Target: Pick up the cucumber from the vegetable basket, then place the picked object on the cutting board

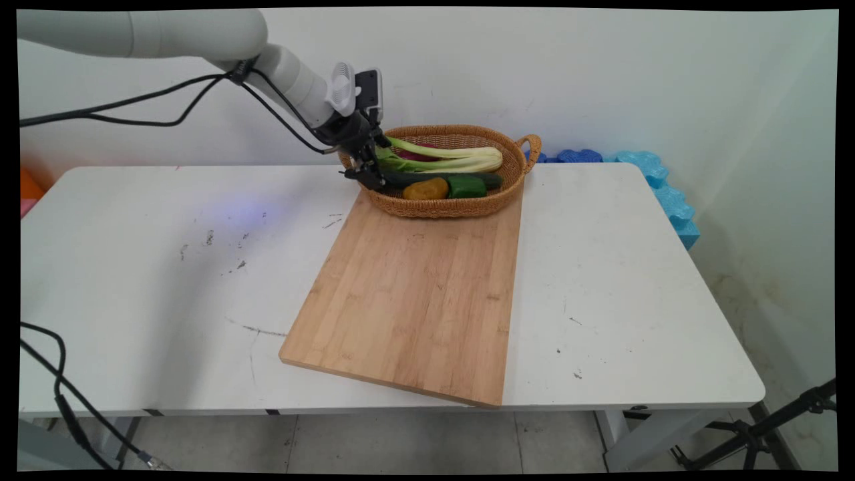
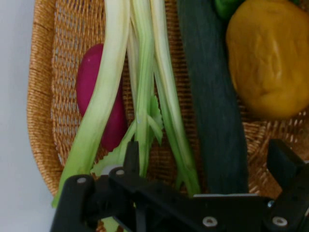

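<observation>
The end effector (image 1: 366,175) hangs over the left end of the woven basket (image 1: 514,175), which sits at the far edge of the desk (image 1: 147,267) with its near side resting on the wooden cutting board (image 1: 414,294). In the hand view the two fingers (image 2: 285,162) stand apart, one on each side of the dark green cucumber (image 2: 215,106), which runs between them; I cannot tell whether they touch it. Just beside the cucumber lies a yellow, rounded vegetable (image 2: 270,58), and a bit of green pepper (image 1: 466,186) shows next to that. On the cucumber's other side lie the pale green celery stalks (image 2: 140,96), stretched lengthwise along the basket, with a magenta vegetable (image 2: 104,96) partly hidden beneath them. Black cables (image 1: 133,107) trail from the arm. Blue foam pieces (image 1: 658,180) lie behind the desk's far right corner, against the wall.
</observation>
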`<move>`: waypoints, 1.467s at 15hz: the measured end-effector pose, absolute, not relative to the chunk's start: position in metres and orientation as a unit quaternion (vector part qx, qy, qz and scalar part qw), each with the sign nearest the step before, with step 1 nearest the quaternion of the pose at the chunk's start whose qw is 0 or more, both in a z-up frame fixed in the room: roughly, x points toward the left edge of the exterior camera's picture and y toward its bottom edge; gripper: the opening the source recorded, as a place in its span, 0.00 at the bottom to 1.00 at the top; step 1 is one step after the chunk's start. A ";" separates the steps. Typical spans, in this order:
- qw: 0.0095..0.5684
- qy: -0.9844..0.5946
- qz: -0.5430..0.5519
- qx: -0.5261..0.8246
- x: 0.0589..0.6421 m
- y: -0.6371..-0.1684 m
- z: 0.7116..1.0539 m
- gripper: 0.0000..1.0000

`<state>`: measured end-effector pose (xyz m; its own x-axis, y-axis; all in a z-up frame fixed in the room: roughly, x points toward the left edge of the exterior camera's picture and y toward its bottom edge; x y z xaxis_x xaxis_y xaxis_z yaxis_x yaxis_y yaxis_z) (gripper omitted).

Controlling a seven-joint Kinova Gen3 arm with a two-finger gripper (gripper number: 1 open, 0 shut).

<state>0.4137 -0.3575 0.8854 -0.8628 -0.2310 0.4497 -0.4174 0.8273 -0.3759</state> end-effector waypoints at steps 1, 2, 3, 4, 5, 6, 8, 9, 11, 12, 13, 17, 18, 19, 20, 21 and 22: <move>0.194 -0.936 0.237 0.173 0.413 -0.361 0.882 1.00; 0.192 -0.937 0.235 0.173 0.412 -0.364 0.878 1.00; 0.191 -0.937 0.234 0.173 0.412 -0.366 0.875 1.00; 0.190 -0.938 0.234 0.172 0.411 -0.367 0.874 1.00; 0.189 -0.938 0.233 0.172 0.411 -0.369 0.871 1.00; 0.188 -0.939 0.232 0.171 0.410 -0.370 0.869 0.00; 0.187 -0.940 0.230 0.169 0.408 -0.372 0.865 0.00; 0.187 -0.941 0.229 0.168 0.408 -0.373 0.863 0.00; 0.186 -0.942 0.226 0.165 0.406 -0.374 0.861 0.00; 0.186 -0.942 0.226 0.163 0.405 -0.374 0.860 0.00; 0.186 -0.942 0.226 0.162 0.405 -0.374 0.861 0.00; 0.190 -0.942 0.228 0.160 0.403 -0.372 0.867 0.00; 0.192 -0.941 0.229 0.161 0.402 -0.371 0.870 0.00; 0.194 -0.940 0.231 0.162 0.402 -0.369 0.874 0.00; 0.197 -0.938 0.232 0.163 0.402 -0.367 0.879 0.00; 0.200 -0.937 0.234 0.165 0.403 -0.363 0.885 0.00; 0.203 -0.936 0.235 0.167 0.404 -0.360 0.891 0.00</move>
